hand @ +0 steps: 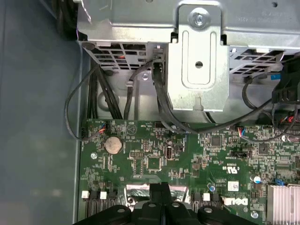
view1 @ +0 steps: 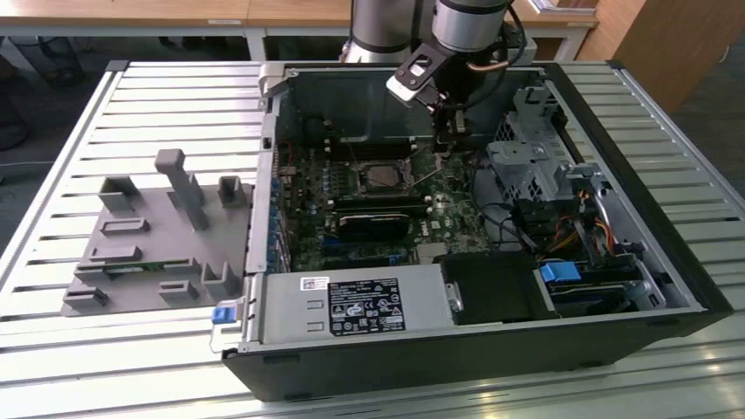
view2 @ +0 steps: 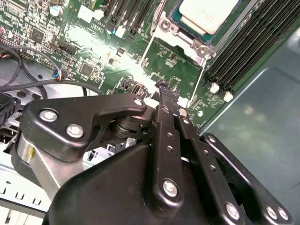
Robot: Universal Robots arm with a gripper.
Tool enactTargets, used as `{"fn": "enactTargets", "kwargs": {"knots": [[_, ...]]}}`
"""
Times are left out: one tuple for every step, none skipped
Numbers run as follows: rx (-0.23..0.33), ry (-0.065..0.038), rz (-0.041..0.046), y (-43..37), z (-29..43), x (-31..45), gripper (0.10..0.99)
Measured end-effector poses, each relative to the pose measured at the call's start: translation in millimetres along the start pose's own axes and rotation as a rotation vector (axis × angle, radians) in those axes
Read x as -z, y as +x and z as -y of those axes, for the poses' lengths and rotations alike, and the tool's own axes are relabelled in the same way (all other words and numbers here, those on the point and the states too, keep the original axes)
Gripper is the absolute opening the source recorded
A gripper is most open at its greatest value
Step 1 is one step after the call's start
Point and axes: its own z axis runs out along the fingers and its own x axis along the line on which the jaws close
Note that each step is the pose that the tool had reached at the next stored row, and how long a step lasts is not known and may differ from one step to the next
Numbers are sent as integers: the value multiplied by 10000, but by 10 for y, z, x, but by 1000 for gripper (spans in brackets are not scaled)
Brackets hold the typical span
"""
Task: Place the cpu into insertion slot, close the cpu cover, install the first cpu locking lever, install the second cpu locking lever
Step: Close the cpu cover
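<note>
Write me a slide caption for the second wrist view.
Shut gripper over the motherboard, near the cpu seated in the insertion slot.

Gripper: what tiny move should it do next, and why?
Probably ease the shut, empty gripper down against the thin locking lever beside it. The cpu already lies seated in the motherboard, and the lever rod looks unlatched, slanting free near the fingertips.

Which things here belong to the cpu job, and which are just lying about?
Job: cpu, cpu cover, locking lever, end effector.
Lying about: grey fixture tray, power supply, drive cage, coin battery, memory slots.
</note>
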Motion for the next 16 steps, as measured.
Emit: {"fn": "enactTargets", "kwargs": {"knots": [[-1, 0, 0, 6, -12, -4, 106], [-1, 0, 0, 11, -22, -8, 106], [-2, 0, -1, 15, -31, -12, 106], [-2, 0, -1, 19, -41, -16, 106], [-2, 0, -1, 24, -50, -20, 106], [-2, 1, 2, 29, -57, -23, 106], [-2, 1, 1, 34, -63, -28, 106], [-2, 0, 0, 36, -69, -32, 106], [-2, 0, 0, 38, -76, -35, 106], [-2, 0, 0, 39, -84, -38, 106], [-2, 0, 0, 40, -92, -42, 106], [-2, 1, 1, 40, -100, -46, 106], [-2, 1, 1, 40, -106, -49, 106], [-2, 2, 1, 39, -110, -51, 106], [-3, 3, 1, 40, -116, -53, 106], [-2, 4, 0, 42, -120, -54, 106]]}}
